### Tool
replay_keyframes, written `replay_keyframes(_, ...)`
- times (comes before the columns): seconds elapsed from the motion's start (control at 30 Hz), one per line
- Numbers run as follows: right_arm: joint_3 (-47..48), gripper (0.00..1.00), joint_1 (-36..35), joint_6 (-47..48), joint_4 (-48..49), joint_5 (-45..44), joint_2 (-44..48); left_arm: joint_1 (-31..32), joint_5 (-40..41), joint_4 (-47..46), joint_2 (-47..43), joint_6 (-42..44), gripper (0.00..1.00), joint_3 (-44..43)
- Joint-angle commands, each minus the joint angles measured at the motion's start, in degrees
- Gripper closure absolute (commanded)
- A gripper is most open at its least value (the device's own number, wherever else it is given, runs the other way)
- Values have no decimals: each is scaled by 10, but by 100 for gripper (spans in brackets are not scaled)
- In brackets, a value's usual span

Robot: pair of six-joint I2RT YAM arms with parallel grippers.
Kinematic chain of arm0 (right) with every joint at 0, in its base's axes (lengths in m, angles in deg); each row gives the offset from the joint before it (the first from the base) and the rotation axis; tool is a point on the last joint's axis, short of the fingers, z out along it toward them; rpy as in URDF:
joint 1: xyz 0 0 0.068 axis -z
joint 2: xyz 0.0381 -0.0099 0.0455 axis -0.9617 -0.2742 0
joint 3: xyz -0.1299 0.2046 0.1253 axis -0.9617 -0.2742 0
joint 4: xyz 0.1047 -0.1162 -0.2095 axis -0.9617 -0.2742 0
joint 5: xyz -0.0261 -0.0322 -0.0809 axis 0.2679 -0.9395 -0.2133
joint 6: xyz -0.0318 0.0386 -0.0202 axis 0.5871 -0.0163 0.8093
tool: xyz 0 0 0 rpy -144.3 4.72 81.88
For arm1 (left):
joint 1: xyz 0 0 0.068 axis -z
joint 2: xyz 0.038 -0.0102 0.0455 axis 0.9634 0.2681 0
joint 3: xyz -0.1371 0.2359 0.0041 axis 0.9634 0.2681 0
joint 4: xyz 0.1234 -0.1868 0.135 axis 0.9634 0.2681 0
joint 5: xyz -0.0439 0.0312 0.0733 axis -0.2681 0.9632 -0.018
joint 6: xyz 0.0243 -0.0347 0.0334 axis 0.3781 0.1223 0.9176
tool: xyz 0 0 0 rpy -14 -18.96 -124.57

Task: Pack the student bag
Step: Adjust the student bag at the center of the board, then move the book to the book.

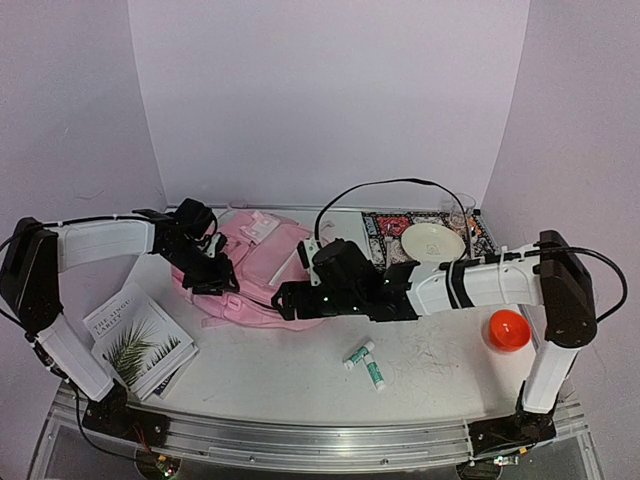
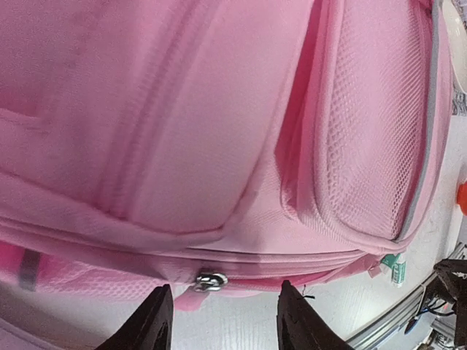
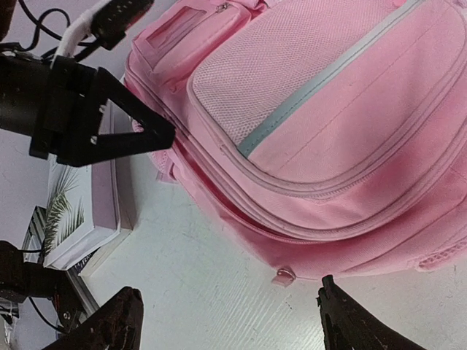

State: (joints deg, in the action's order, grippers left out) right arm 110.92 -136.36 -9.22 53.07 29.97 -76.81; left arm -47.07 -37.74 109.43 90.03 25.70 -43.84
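The pink student bag (image 1: pixel 262 262) lies flat on the white table and fills the left wrist view (image 2: pixel 219 109). My left gripper (image 1: pixel 213 279) is open at the bag's left edge, its jaws on either side of a metal zipper pull (image 2: pixel 210 281) without touching it. My right gripper (image 1: pixel 285 298) is open and empty at the bag's near edge. In the right wrist view the bag (image 3: pixel 328 109) lies above the open fingers, and a small pink zipper tab (image 3: pixel 283 275) sits on the table between them. The left gripper (image 3: pixel 109 127) also shows there.
A book with a palm-leaf cover (image 1: pixel 138 342) lies near left, also in the right wrist view (image 3: pixel 73 211). Two green-and-white tubes (image 1: pixel 366 362) lie front centre. An orange bowl (image 1: pixel 508 330) sits right. A plate (image 1: pixel 432 242) on a patterned mat (image 1: pixel 385 228) and a glass (image 1: pixel 460 212) stand behind.
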Motion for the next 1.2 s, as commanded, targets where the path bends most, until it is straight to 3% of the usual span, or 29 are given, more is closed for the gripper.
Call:
replay_keyframes(0.0, -11, 16, 1, 8, -3, -17, 41, -44, 50, 16, -76, -21, 36, 10)
replay_keyframes(0.3, -8, 16, 1, 24, -5, -4, 40, -194, 85, 83, -152, -40, 17, 70)
replay_keyframes(0.5, -10, 15, 2, 35, -6, 9, 39, -286, 151, 147, -182, -53, 9, 82)
replay_keyframes(0.63, -13, 14, 2, 43, -6, 18, 40, -310, 226, 190, -224, -79, 1, 84)
replay_keyframes(0.8, -18, 13, 3, 60, -6, 28, 42, -342, 273, 229, -257, -94, 0, 104)
replay_keyframes(0.93, -19, 13, 6, 71, -6, 38, 42, -401, 258, 227, -281, -105, 0, 153)
replay_keyframes(1.17, -29, 11, 10, 83, -5, 57, 53, -428, 261, 231, -308, -147, 0, 169)
